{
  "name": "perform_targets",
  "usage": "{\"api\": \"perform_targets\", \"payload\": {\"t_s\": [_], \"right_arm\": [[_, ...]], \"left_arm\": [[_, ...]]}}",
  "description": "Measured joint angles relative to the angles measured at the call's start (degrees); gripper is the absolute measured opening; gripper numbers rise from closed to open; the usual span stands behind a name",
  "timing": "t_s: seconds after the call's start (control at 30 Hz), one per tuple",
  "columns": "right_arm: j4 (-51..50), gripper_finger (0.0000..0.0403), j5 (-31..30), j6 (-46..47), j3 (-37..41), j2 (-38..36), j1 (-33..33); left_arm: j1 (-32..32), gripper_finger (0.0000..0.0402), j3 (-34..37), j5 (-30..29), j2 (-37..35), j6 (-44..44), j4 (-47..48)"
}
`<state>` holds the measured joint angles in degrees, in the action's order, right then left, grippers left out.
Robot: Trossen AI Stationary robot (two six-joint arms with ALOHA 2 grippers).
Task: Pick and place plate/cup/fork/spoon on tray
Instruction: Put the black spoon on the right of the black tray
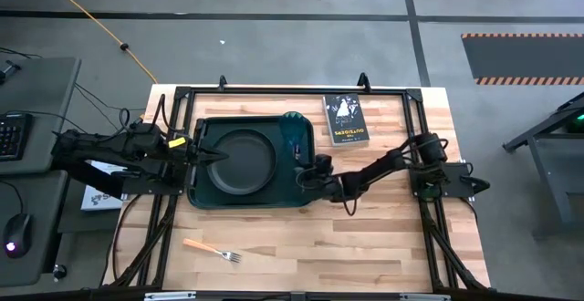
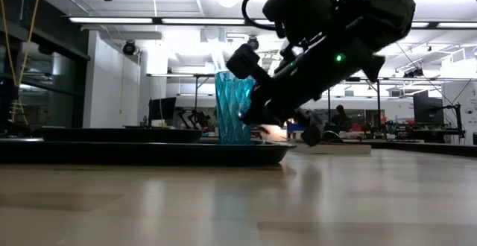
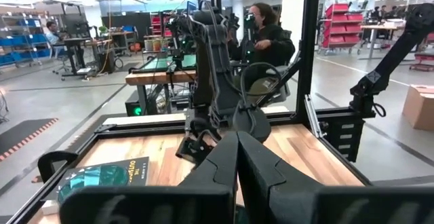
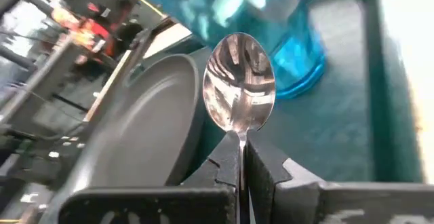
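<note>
The dark green tray (image 1: 203, 196) lies on the table's left half. The black plate (image 1: 243, 161) rests flat in it, and the teal cup (image 1: 294, 129) stands upright in its far right corner. My right gripper (image 1: 308, 168) is over the tray's right rim, shut on the spoon (image 4: 239, 91), whose shiny bowl points toward the cup (image 4: 298, 61) and the plate (image 4: 146, 122). My left gripper (image 1: 215, 155) is shut and empty over the plate's left side. The orange-handled fork (image 1: 212, 249) lies flat on the table near its front edge. My right gripper pinches the spoon's thin handle (image 4: 241, 157) between its two fingers, just behind the bowl. The fingers lie along the handle and come from the table's right side, slanting down. The spoon is lifted clear above the tray floor, its bowl (image 4: 239, 91) sticking out past the fingertips.
A small black book (image 1: 346, 119) lies on the table just right of the tray's far corner. The black frame rails (image 1: 292, 91) run round the table edges. Bare wood lies right of the fork at the front (image 1: 365, 246). People sit beyond the table (image 3: 268, 37).
</note>
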<state>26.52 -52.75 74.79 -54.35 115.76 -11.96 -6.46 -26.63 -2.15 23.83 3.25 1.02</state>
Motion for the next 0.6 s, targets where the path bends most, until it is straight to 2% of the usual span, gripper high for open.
{"api": "perform_targets", "payload": {"t_s": [0.1,0.6], "right_arm": [[4.94,0.0000,1.35,-0.05,0.00,2.18,0.68],[5.55,0.0000,0.75,0.23,0.00,3.15,2.62]], "left_arm": [[0.00,0.0000,0.00,0.00,0.00,0.00,0.00],[-0.01,0.0000,0.00,0.00,0.00,0.31,0.02]]}}
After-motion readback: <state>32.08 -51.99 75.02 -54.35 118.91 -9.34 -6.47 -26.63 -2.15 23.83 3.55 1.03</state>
